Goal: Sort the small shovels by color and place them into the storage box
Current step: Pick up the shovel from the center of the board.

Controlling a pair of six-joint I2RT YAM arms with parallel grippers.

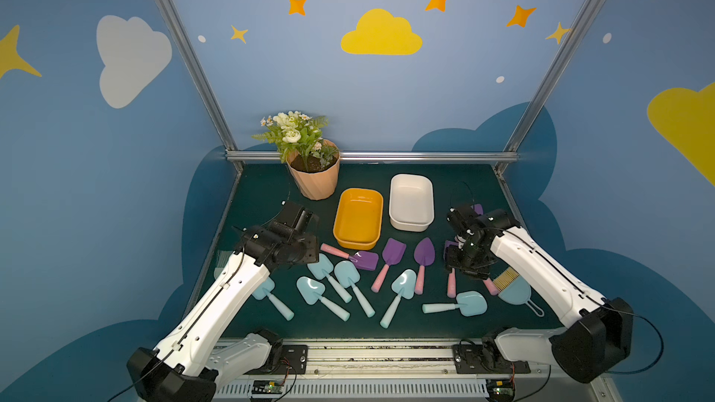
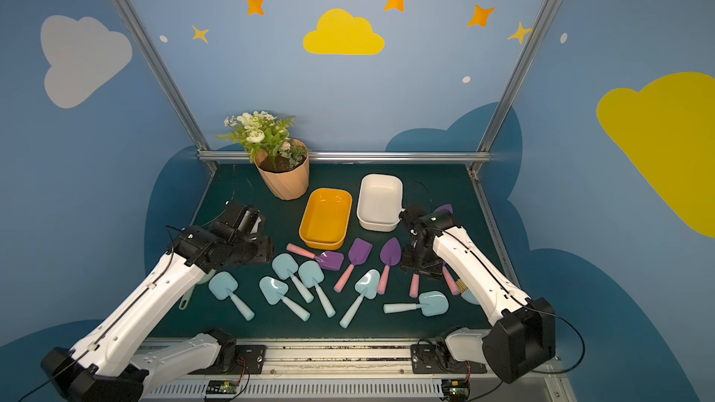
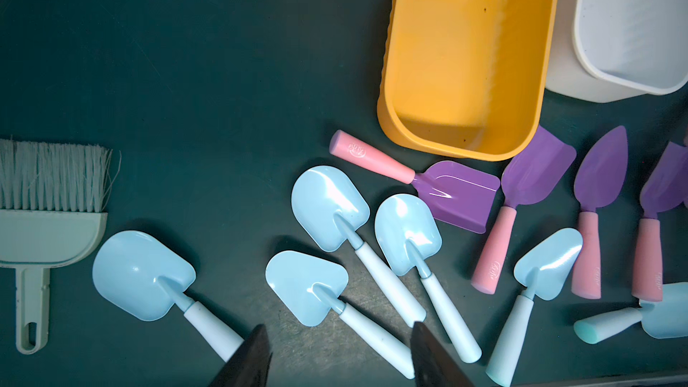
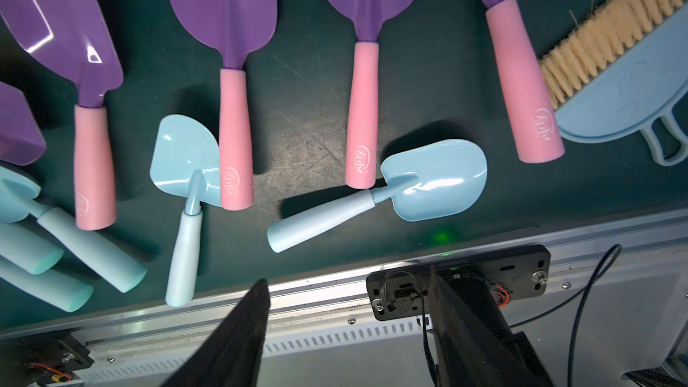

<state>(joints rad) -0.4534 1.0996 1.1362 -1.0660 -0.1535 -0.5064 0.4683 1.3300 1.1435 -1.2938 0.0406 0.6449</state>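
While both arms are reaching in over the dark green mat [image 1: 263, 191], the small shovels are lying loose on it, all outside the two boxes. The light blue shovels [image 1: 347, 274], glossy moulded plastic with rounded or pointed blades and pale tapered handles, are fanning out across the front left and centre. The purple shovels [image 1: 394, 251], equally glossy and carrying matt pink handles, are lying centre and right, blades pointing toward the boxes. The yellow box [image 1: 358, 244] and the taller white box [image 1: 411, 226], both smooth rounded rectangles, are standing side by side behind the shovels. A square-bladed purple shovel [image 3: 456, 195] is lying just beside the yellow box's front wall.

The left gripper [image 3: 338, 329] is hovering with its fingers spread and holding nothing, above the handle of a pointed blue shovel [image 3: 305, 284]. The right gripper [image 4: 348, 281] is likewise released and not grasping anything, its dark tips showing over the aluminium front rail [image 4: 130, 320].

A crosswise blue shovel [image 4: 435, 180] is lying near that rail, its neck meeting the end of a pink handle. Shovels are crowding one another at the centre, while bare mat is lying open between the left arm and the ribbed terracotta flower pot [image 1: 315, 187]. A mint-green brush [image 3: 48, 232] and a blue brush with tan bristles [image 4: 614, 98] are flanking the group.
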